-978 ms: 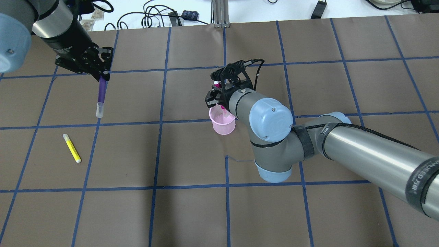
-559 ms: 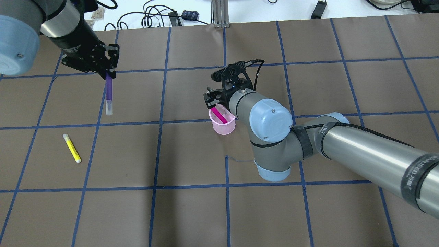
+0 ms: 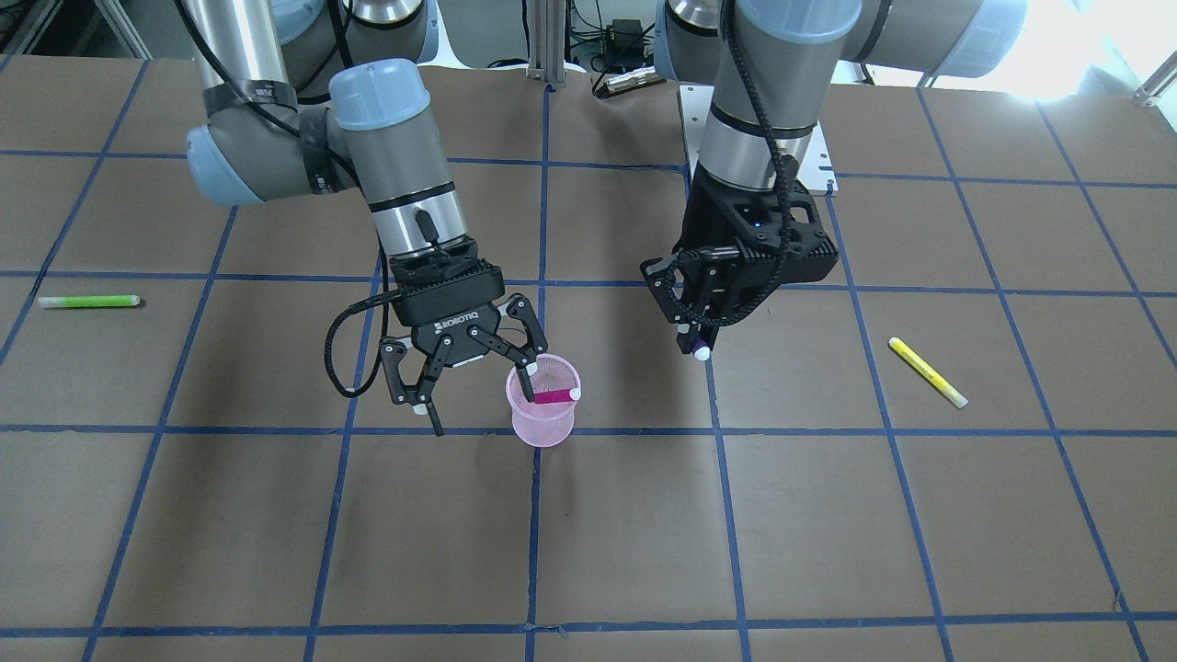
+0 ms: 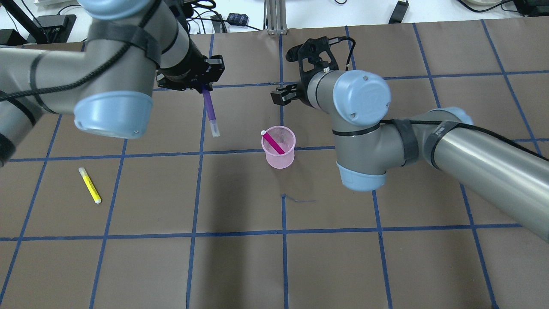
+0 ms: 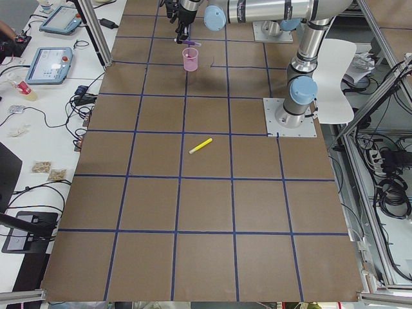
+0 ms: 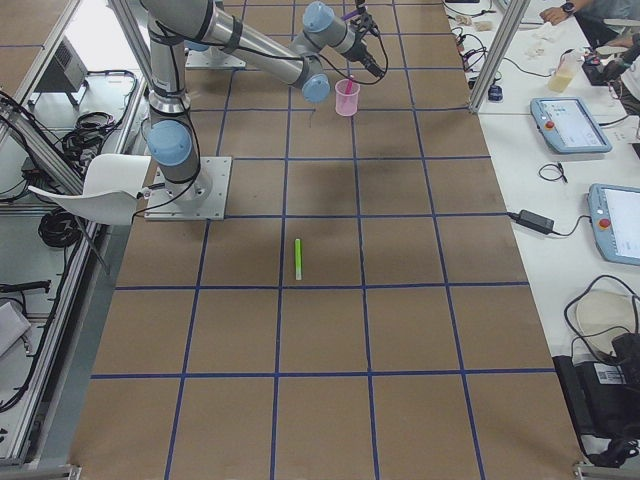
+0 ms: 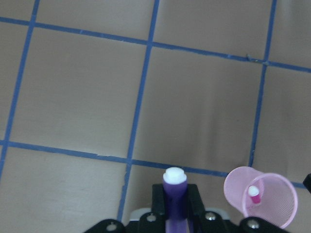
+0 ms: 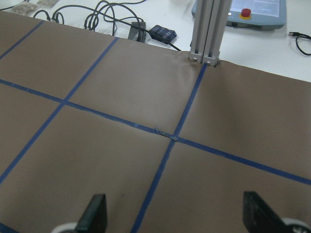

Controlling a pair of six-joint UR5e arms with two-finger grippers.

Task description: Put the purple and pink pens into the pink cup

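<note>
Both arms have moved: the right gripper [image 3: 483, 413] has let go and backed off from the pink cup [image 4: 281, 162], and the left gripper [image 4: 205, 89] has come closer to it. The pink pen [image 4: 273, 143] now leans inside the cup. The right gripper is spread wide apart, holding nothing. The left gripper is clamped on the purple pen [image 4: 210, 109], which hangs down, left of the cup and a bit farther back. Next, I think, that pen must get over the cup's mouth, go down, and be let go.
</note>
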